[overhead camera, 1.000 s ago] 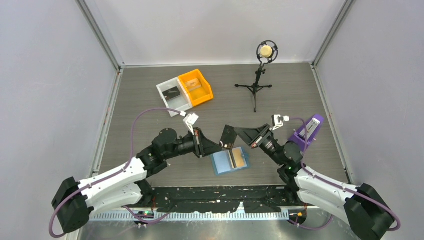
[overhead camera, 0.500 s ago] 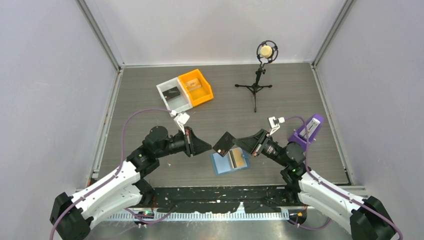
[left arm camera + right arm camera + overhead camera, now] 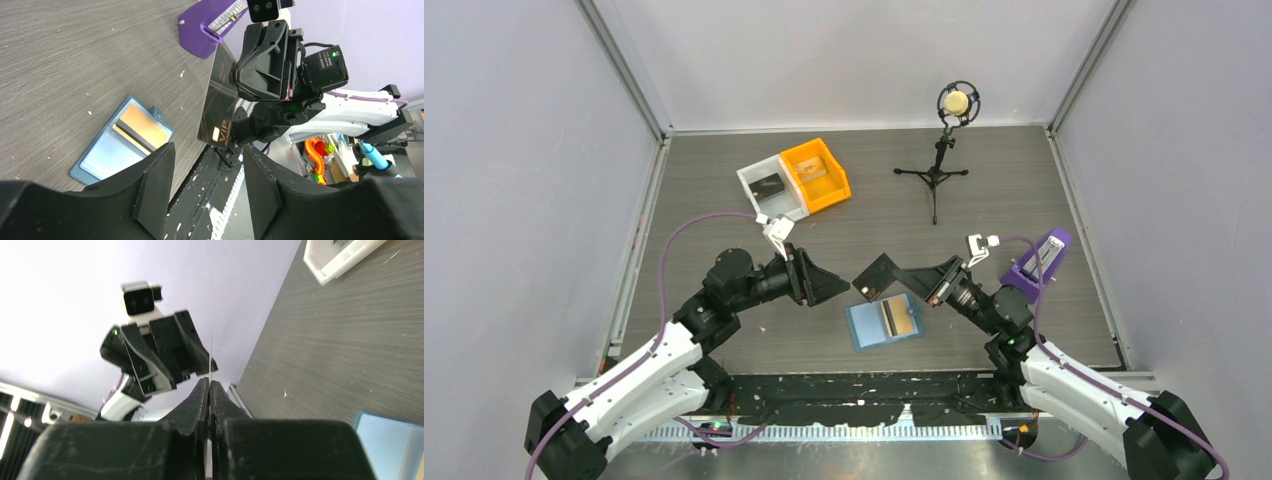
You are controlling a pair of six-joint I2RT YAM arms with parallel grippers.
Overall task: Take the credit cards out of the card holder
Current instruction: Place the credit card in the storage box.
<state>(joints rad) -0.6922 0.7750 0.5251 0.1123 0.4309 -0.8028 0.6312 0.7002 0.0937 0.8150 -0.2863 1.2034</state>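
Thin black plastic card (image 3: 876,277) pinched by right claw (image 3: 900,273), up in air, mid-table. Empty left claw (image 3: 836,290) spread wide, just left. Light, stiff, slippery: grip flat faces. Flat tan card (image 3: 907,317) inside open light-blue folding holder (image 3: 869,328), near side.

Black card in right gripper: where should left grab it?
Black card: take its free end, the one with gold print, nearest the left gripper. Come in from the left arm's side, fingers on both flat faces: the right gripper pinches the far end.

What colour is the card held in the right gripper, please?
The card is black with small gold VIP lettering, clearest in the left wrist view.
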